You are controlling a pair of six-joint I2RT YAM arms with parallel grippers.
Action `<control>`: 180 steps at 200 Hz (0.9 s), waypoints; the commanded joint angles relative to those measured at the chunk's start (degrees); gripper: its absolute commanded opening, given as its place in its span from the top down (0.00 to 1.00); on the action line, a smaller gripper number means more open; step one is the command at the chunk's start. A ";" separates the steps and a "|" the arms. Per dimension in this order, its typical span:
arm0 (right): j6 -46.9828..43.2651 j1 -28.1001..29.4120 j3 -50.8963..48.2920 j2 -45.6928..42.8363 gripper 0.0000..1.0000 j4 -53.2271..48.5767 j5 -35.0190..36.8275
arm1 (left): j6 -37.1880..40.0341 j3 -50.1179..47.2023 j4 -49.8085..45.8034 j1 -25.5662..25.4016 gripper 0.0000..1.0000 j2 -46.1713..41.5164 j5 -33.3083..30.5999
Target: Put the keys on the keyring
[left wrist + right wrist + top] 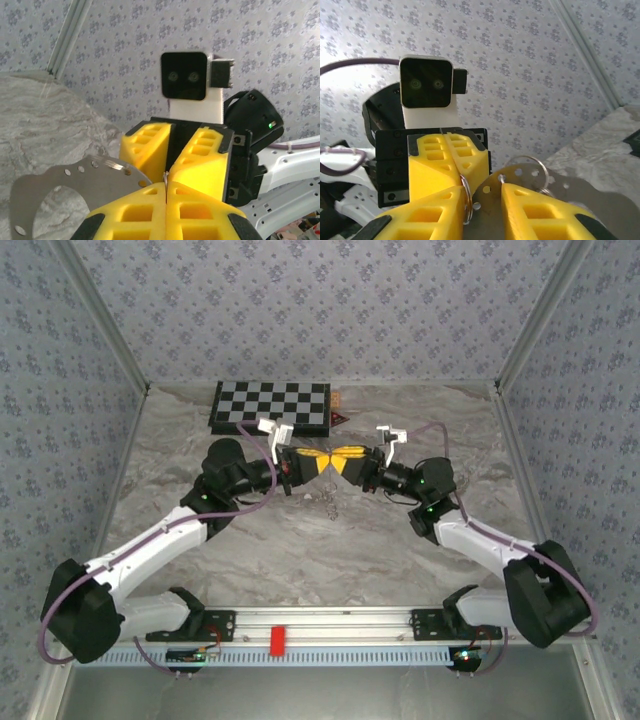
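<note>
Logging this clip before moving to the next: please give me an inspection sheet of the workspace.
Surface: grey marbled table.
Job's things: thin wire keyring pinched edge-on at the left fingertips, with a holed metal plate beside it.
Clutter: checkerboard; dark-red triangle; red block on the front rail.
Grippers: left gripper shut on the keyring; right gripper has its fingers apart, grip unclear.
Cables: a purple cable along each arm.
Surroundings: patterned walls.

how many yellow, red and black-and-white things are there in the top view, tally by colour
yellow: 2 (left gripper, right gripper)
red: 2 (red block at the near edge, dark-red triangular piece at the back)
black-and-white: 1 (checkerboard)
total: 5
</note>
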 commanded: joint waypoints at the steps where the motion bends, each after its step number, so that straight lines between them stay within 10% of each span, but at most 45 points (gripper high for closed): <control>1: -12.11 -0.15 0.29 -6.82 0.73 -14.02 3.83 | 3.38 3.48 -4.84 -0.20 1.00 -2.76 0.68; 79: -32.13 4.06 5.10 -15.61 0.66 -40.22 11.78 | 4.97 5.78 -9.24 -0.21 1.00 -1.66 2.72; 180: -34.62 6.48 7.99 -15.48 0.77 -42.14 12.08 | 7.52 6.59 -13.59 -0.21 1.00 -1.81 3.73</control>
